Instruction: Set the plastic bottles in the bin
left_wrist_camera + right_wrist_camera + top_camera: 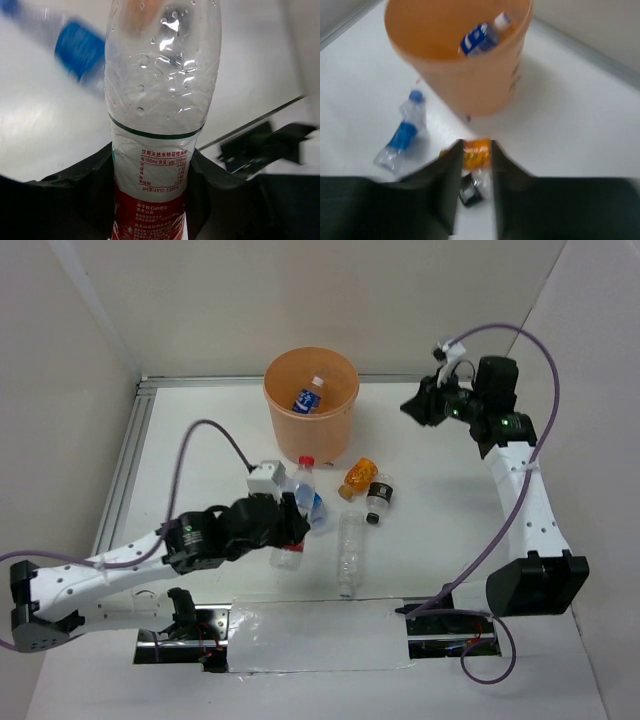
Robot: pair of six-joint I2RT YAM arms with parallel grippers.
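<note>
the red-label bottle (160,150) is clamped neck-outward in the left jaws over the middle of the bench (450,520), near the bin (310,445). the bin stands by the back edge and holds a blue-label bottle (307,398). a second blue-label bottle (400,135) lies just beside the held one. an orange bottle (358,478), black-capped bottle (379,498) and clear bottle (349,550) lie to the right. the right jaws hang narrowly parted and empty, beside the bin's right rim, well apart from the bottles.

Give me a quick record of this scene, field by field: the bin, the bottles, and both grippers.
bin: bin, holds one blue-label bottle
left gripper: shut on red-label bottle
right gripper: open, empty, above the table right of the bin
on table: orange bottle, black-capped bottle, plain clear bottle, second blue-label bottle
</note>
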